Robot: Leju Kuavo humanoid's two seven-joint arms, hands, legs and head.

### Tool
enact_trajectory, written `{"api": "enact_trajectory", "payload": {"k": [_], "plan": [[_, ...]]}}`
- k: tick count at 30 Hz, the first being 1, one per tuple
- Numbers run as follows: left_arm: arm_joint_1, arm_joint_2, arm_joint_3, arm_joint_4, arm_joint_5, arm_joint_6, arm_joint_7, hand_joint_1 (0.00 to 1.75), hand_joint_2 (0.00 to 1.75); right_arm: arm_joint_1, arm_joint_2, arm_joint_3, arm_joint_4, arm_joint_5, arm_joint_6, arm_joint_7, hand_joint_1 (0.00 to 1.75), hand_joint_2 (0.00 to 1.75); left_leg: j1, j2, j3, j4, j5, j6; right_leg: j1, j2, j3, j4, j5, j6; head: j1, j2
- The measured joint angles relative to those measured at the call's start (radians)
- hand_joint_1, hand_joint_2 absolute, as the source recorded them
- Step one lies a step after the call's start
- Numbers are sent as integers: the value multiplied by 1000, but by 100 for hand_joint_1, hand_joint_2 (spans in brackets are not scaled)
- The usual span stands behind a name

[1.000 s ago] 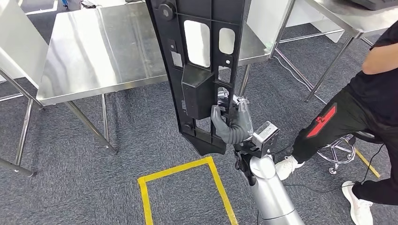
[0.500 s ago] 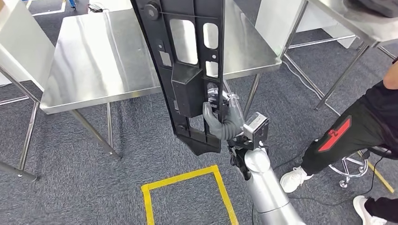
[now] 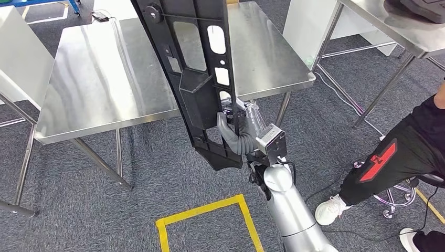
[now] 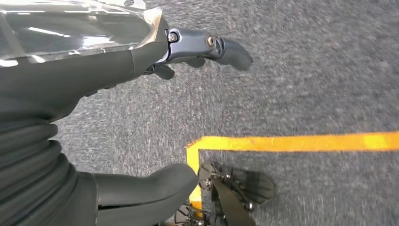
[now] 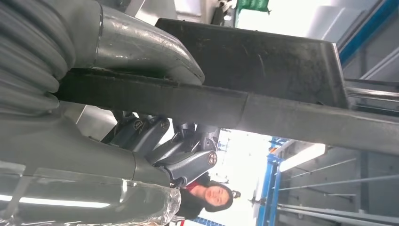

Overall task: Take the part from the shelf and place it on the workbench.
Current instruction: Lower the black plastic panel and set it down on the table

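A: Head view first; where is the part?

B: The long black part (image 3: 197,79) stands nearly upright, tilted a little, in front of the steel workbench (image 3: 99,79); it is off the bench, its lower end above the grey carpet, its upper end running out of the picture; the right hand (image 3: 239,131) grips it low down, thumb on the near face, the other fingers behind the part's edge rail.

A: Anything else around it?

B: A yellow floor marking (image 3: 210,210) lies on the carpet below the silver arm; a person's leg in black trousers (image 3: 391,165) with a red emblem stands at the right beside a stool (image 3: 391,197); a 2nd steel table (image 3: 388,23) is at the upper right.

A: Left wrist view?

B: The left hand (image 4: 141,113) hangs over the carpet; thumb and fingers are apart with nothing between them, so it is empty and spread; the yellow line (image 4: 291,141) runs across the floor beneath it.

A: Right wrist view?

B: Close up, the right hand (image 5: 117,103) clamps a dark bar of the part (image 5: 263,80); the thumb presses 1 side, the darker fingers (image 5: 183,160) curl against the other; a person (image 5: 211,195) shows small in the background.
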Motion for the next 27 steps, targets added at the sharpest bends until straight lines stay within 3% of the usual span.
{"api": "enact_trajectory", "payload": {"k": [2, 3, 6, 8, 9, 11, 12, 13, 14, 15, 17, 19, 21, 23, 24, 27], "plan": [[0, -2, 0, 0, -4, 1, 2, 0, 175, -2, -1, 2, 0, 10, -11, -2, 175, 175, 2, 1, 29, -14, 4, 13, 3, -1, -4, 30, -9, 8, 0, 0], [-1, -3, 0, 0, -5, 1, 3, 0, 175, -5, -1, 2, 0, 12, -14, -3, 175, 175, 4, 1, 43, -18, 3, 17, 2, -1, -24, 68, -22, 8, 1, 0], [-5, -8, 0, 1, -5, 2, 2, 0, 175, -11, -4, 6, 5, 17, -23, -7, 175, 175, 5, 0, 57, -21, -8, 23, -4, -2, -149, 239, -82, 6, 3, 0], [-4, -12, 0, 1, -6, 2, -1, 0, 175, -13, -6, 10, 14, 19, -36, -14, 175, 175, 7, -3, 70, -20, -22, 20, -8, -2, -203, 263, -102, 16, 3, 0], [-3, -13, 0, 1, -6, 3, -3, 0, 175, -15, -8, 12, 19, 21, -45, -20, 175, 175, 8, -5, 80, -20, -31, 17, -11, -3, -205, 226, -84, 27, 3, 0], [-3, -13, 0, 1, -9, 6, -7, 0, 175, -22, -10, 18, 30, 30, -66, -32, 175, 175, 10, -8, 102, -18, -52, 7, -18, -9, -179, 100, 6, 57, 4, 0], [-4, -13, 0, 1, -12, 7, -8, 0, 175, -27, -12, 20, 36, 34, -76, -37, 175, 175, 9, -9, 109, -17, -63, 1, -18, -15, -165, 51, 45, 60, 5, 0], [-4, -12, 0, 1, -15, 9, -10, 0, 175, -32, -13, 23, 41, 38, -84, -42, 175, 175, 7, -9, 113, -16, -74, -6, -17, -19, -153, 20, 74, 54, 5, 0], [-5, -12, 0, 1, -18, 10, -12, 0, 175, -35, -14, 25, 45, 40, -91, -45, 175, 175, 5, -9, 118, -11, -82, -12, -16, -22, -148, 10, 87, 39, 4, 0], [-5, -11, 0, 2, -20, 11, -13, 0, 175, -39, -14, 27, 48, 42, -96, -47, 175, 175, 4, -8, 122, -8, -88, -17, -16, -21, -141, 11, 89, 21, 3, 0], [-8, -9, -1, 2, -25, 11, -14, 0, 175, -44, -15, 32, 52, 49, -105, -52, 175, 175, 9, -2, 120, 21, -96, -27, -20, -16, -127, 11, 92, -2, 1, 0], [-11, -8, -1, 2, -29, 10, -14, 0, 175, -49, -14, 38, 56, 56, -115, -57, 175, 175, 14, 3, 67, 112, -117, -37, -21, -15, -113, 11, 85, -16, 0, 0], [-11, -8, -2, 3, -32, 10, -14, 0, 175, -51, -14, 45, 62, 62, -126, -61, 175, 175, 18, 4, -21, 233, -163, -46, -20, -13, -104, 11, 73, -24, 0, 0], [-9, -8, -1, 4, -34, 10, -14, 0, 175, -50, -14, 52, 69, 65, -132, -62, 175, 175, 21, 5, -77, 270, -190, -50, -19, -11, -89, 11, 58, -24, 0, 0], [-9, -7, -1, 4, -35, 11, -14, 0, 175, -49, -14, 54, 72, 67, -134, -62, 175, 175, 22, 6, -81, 240, -172, -49, -19, -10, -79, 11, 50, -23, 0, 0], [-9, -6, -1, 5, -37, 11, -13, 0, 175, -51, -14, 63, 78, 73, -138, -64, 175, 175, 18, 7, -39, 64, -32, -32, -17, -8, -49, 9, 24, -13, 0, 0]]}}
